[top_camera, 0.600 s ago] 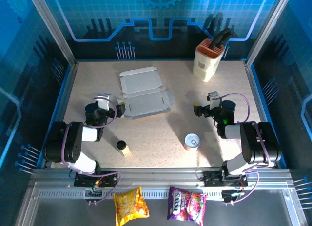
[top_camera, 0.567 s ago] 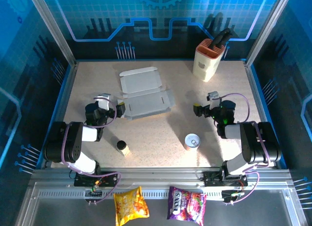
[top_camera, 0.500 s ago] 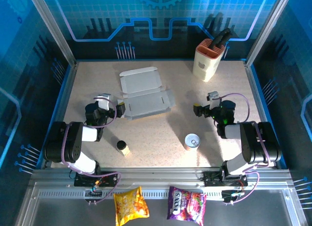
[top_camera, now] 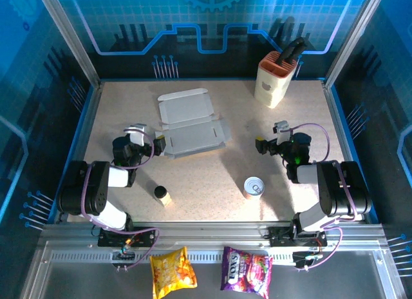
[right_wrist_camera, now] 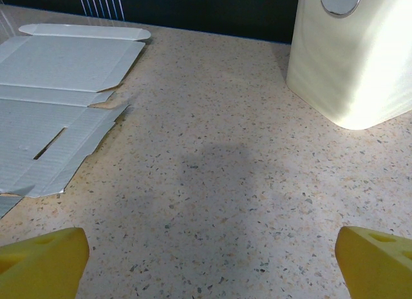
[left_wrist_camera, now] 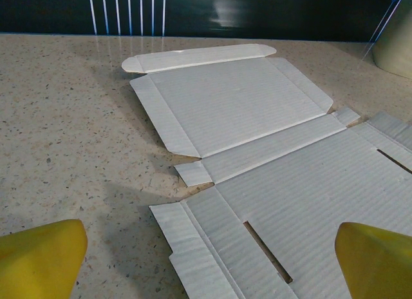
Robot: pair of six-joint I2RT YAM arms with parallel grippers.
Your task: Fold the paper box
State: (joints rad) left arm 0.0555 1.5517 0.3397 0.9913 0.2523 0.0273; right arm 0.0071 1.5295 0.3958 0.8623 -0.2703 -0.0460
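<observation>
Two arms: left yellow fingers [left_wrist_camera: 40,255] and right yellow fingers [right_wrist_camera: 40,257] both spread wide, grasping nothing. Flat grey-white cardboard paper box [top_camera: 192,126] lies unfolded on speckled bench [top_camera: 212,176], near left fingers.

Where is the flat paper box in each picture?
Top external: the paper box lies flat, a little left of and above centre.
Left wrist: it spreads across the middle and right.
Right wrist: it lies along the left edge.
Shared landmark: the knife block, to the box's right.
</observation>
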